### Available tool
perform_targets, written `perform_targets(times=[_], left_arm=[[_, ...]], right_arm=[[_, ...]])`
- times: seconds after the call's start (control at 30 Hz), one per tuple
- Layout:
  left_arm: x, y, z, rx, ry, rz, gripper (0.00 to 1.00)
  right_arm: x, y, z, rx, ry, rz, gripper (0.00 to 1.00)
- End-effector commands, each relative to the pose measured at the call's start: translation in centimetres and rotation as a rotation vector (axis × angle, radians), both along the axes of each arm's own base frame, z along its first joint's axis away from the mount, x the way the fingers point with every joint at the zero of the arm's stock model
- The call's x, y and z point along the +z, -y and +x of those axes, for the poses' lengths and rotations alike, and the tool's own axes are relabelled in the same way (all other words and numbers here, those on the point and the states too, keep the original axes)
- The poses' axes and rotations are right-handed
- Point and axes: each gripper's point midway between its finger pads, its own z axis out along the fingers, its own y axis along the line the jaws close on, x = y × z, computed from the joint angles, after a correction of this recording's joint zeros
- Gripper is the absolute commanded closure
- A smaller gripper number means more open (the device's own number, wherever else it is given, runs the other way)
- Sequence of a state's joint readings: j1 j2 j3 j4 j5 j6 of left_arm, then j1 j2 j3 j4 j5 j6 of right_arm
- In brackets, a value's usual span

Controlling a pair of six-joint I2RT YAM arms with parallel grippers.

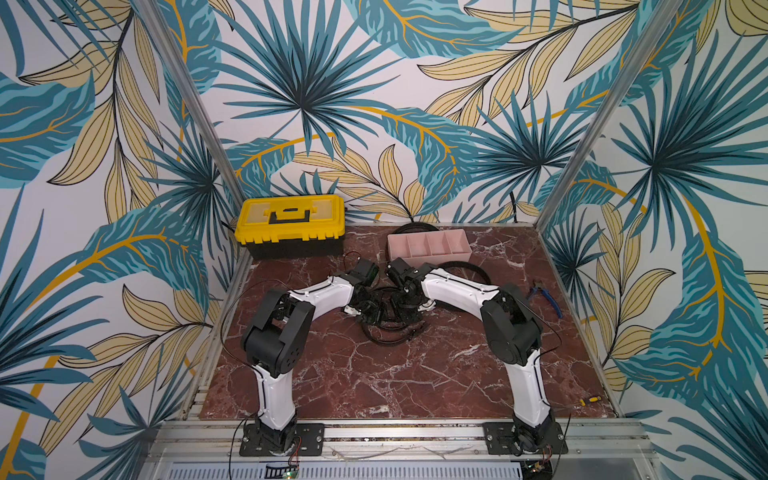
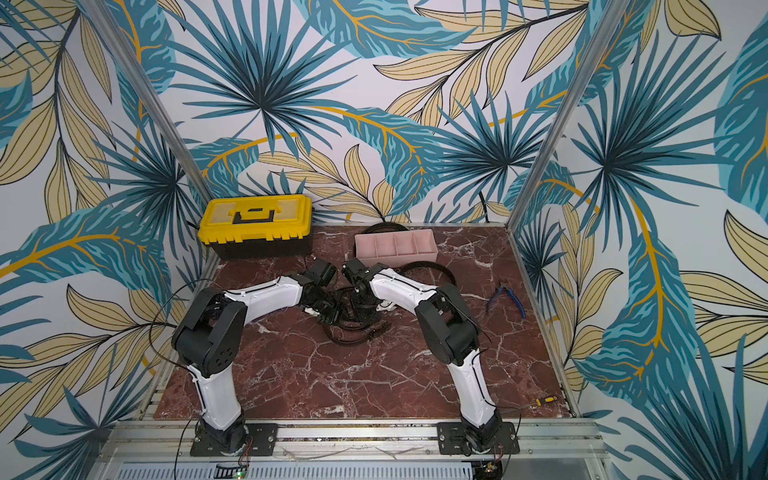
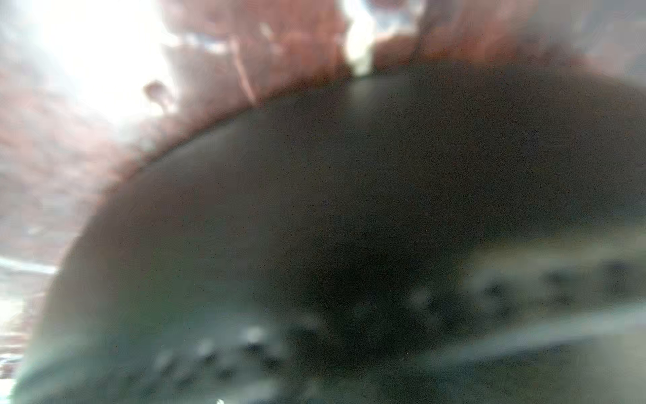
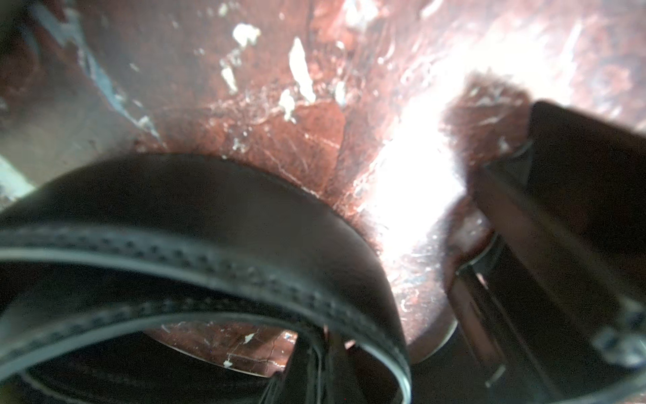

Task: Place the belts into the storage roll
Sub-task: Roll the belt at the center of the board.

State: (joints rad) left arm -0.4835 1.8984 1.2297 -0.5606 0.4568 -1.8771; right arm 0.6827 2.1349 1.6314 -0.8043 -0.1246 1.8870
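Note:
A black belt [image 1: 386, 338] lies in loose loops on the marble table's middle, seen in both top views [image 2: 353, 338]. Both arms reach down into it. My left gripper [image 1: 365, 309] is shut; in the left wrist view the blurred belt strap [image 3: 349, 210] fills the frame right at the jaws and hides the fingers. My right gripper [image 4: 314, 367] is shut on a stitched belt strap [image 4: 244, 217] that curves round it. A second belt [image 1: 473, 268] loops around the storage roll [image 1: 430, 255], a pale pink divided tray at the back whose compartments hold nothing.
A yellow-and-black toolbox [image 1: 291, 224] stands at the back left. Blue-handled pliers [image 1: 546, 297] lie near the right wall and a small screwdriver [image 1: 590, 400] lies at the front right corner. Patterned walls close the table on three sides.

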Motion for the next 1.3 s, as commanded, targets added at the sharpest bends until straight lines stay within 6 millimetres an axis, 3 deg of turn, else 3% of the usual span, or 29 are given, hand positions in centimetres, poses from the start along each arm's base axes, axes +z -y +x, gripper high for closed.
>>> perform_targets(times=[0.0, 0.03, 0.1, 0.13, 0.2, 0.3, 0.57, 0.73, 0.87, 1.0, 1.13, 1.27], left_arm=[[0.0, 0.6, 0.5, -0.035, 0.026, -0.008, 1.00], [-0.1, 0.5, 0.2, -0.042, 0.021, -0.011, 1.00], [-0.2, 0.3, -0.6, -0.051, 0.000, -0.012, 1.00], [-0.4, 0.1, -1.1, -0.059, -0.015, -0.008, 1.00], [-0.4, -0.3, -1.7, -0.077, -0.031, 0.003, 1.00], [-0.4, -0.8, -2.2, -0.092, -0.039, 0.010, 1.00], [-0.8, -1.6, -2.5, -0.119, -0.039, 0.031, 1.00], [-1.2, -1.7, -1.9, -0.150, -0.021, 0.040, 1.00], [-1.3, -1.8, -1.5, -0.185, -0.004, 0.052, 1.00], [-1.3, -2.6, -0.8, -0.212, 0.026, 0.087, 1.00], [-1.8, -3.6, -0.7, -0.229, 0.025, 0.105, 1.00], [-1.8, -4.6, -0.3, -0.235, 0.049, 0.133, 1.00]], right_arm=[[-3.2, 0.2, -0.8, 0.055, -0.021, -0.034, 1.00], [-3.0, 0.3, -0.6, 0.076, -0.006, -0.038, 0.89], [-2.2, 0.4, 0.1, 0.135, 0.045, -0.049, 0.51], [-1.8, 0.5, 0.5, 0.178, 0.069, -0.054, 0.41], [-0.9, 0.9, 1.1, 0.250, 0.084, -0.068, 0.31], [1.0, 1.8, 2.0, 0.329, 0.108, -0.092, 0.30], [5.6, 1.7, 4.0, 0.499, 0.244, -0.034, 0.29], [8.7, 3.7, 5.8, 0.633, 0.365, -0.125, 0.28], [11.0, 7.2, 6.0, 0.805, 0.423, -0.276, 0.28], [9.8, 10.9, 2.6, 0.774, 0.377, -0.338, 0.29], [7.3, 9.6, 0.4, 0.554, 0.443, -0.140, 0.38], [5.3, 8.8, -0.9, 0.353, 0.367, -0.076, 0.39]])
